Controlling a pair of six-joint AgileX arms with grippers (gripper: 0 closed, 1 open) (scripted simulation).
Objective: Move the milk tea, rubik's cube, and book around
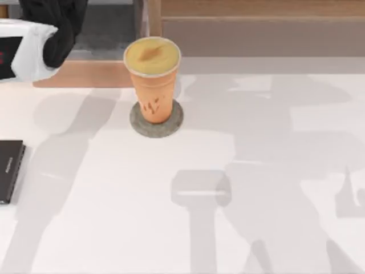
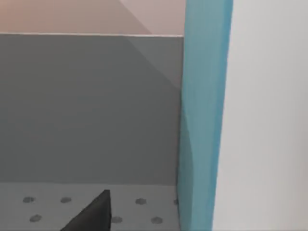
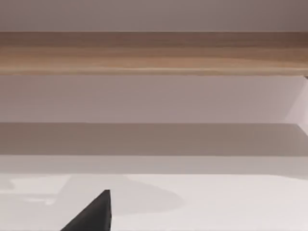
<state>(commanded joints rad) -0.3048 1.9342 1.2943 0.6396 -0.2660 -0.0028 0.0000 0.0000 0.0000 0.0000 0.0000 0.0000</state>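
Tabletop (image 1: 239,188): white, mostly bare, crossed by arm shadows. Wooden shelf unit (image 1: 256,23) runs along the far edge; right wrist view looks at its wood rail and the pale recess below it.

Left arm (image 1: 34,45) sits at the top view's far left corner, reaching toward the shelf's grey compartment. Left wrist view shows a teal-blue upright slab, likely the book (image 2: 202,120), standing on edge against a white wall just beside the grey dotted floor. My read: book is being shelved or has just been stood there, upright so it fits the narrow bay. One dark finger (image 2: 94,214) tip shows; can't tell if the left hand is spread, pressed together or pinching.

Right arm: only a finger tip in its wrist view, hand state can't tell, looks parked.

Milk tea (image 1: 152,77): upright on a round grey coaster (image 1: 137,123), left of centre, far side of the tabletop.

Dark flat device (image 1: 8,168) at left edge.
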